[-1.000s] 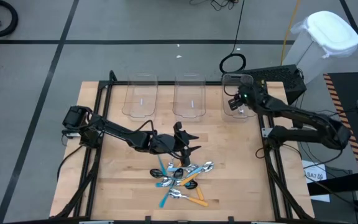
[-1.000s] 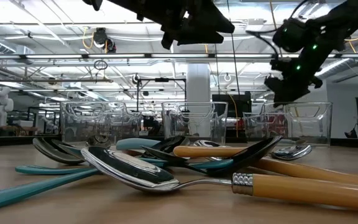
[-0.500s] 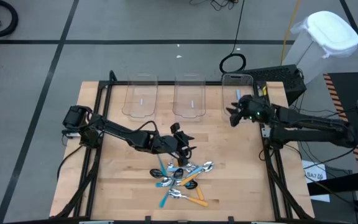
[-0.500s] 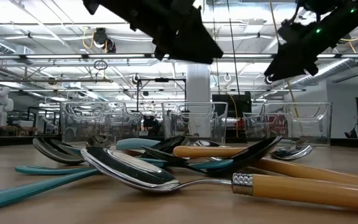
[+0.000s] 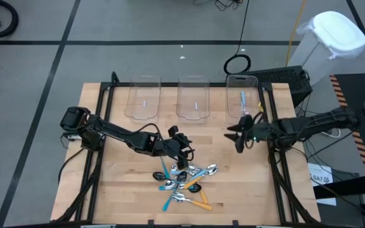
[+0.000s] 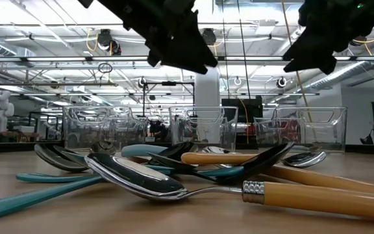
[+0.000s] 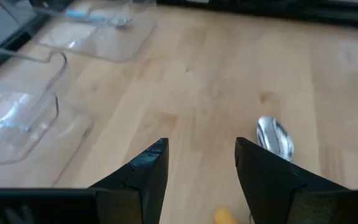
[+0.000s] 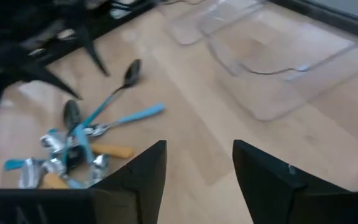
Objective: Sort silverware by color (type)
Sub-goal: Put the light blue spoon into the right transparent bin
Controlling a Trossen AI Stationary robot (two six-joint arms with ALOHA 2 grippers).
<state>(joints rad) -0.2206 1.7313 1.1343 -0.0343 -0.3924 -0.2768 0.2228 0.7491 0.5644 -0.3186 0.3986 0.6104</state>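
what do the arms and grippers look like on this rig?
Two dark, slim jointed arms with black cables along the links. Left gripper and right gripper each have two dark, flat, wedge-shaped fingers. A small green light glows near the right wrist.

table (image 5: pixel 125 171): matt wood | bins (image 5: pixel 192 101): clear plastic | spoon bowls (image 6: pixel 138 179): glossy metal

**No Legible Text**

No word, label, brand or number could be read in any view. A white tag (image 5: pixel 320 178) on the floor to the right of the table (image 5: pixel 125 190) carried dark print, but it was too small to make out
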